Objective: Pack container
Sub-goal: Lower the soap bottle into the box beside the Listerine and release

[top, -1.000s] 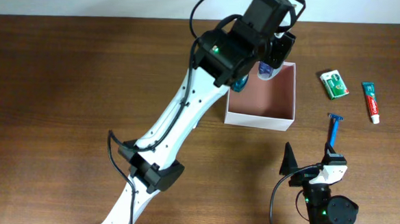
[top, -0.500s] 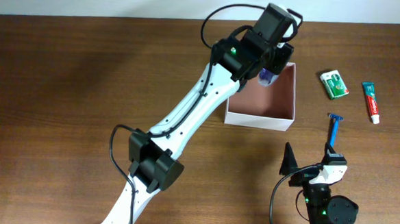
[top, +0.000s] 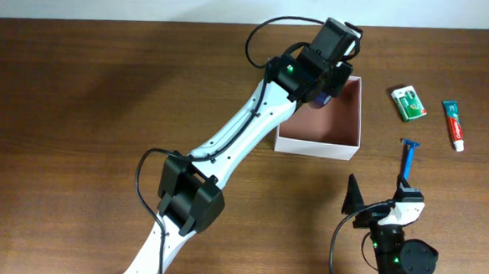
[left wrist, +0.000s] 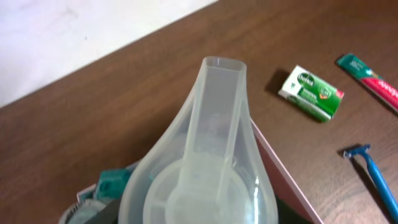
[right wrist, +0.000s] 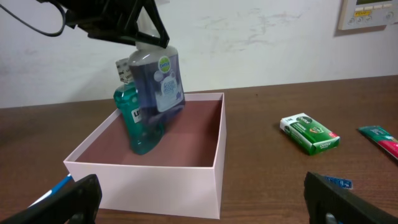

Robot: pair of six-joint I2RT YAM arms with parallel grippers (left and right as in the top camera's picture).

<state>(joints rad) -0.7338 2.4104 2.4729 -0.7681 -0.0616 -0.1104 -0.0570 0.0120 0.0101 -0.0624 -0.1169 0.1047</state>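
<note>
The table (top: 77, 128) is brown wood. The left arm (top: 236, 145) reaches across it to the container (top: 319, 147), which lies right of the middle, toward the far edge. The left gripper (right wrist: 148, 40) hangs over the far left corner of the container and pinches a blue bottle (right wrist: 158, 81) by its top. This bottle is tilted, close before a teal bottle (right wrist: 140, 134) that stands inside. The right gripper (top: 380, 207) is spread wide, on the near side of the container and apart from it. To the right of the container lie a soap box (top: 409, 103), a toothpaste (top: 453, 124) and a razor (top: 408, 159).
</note>
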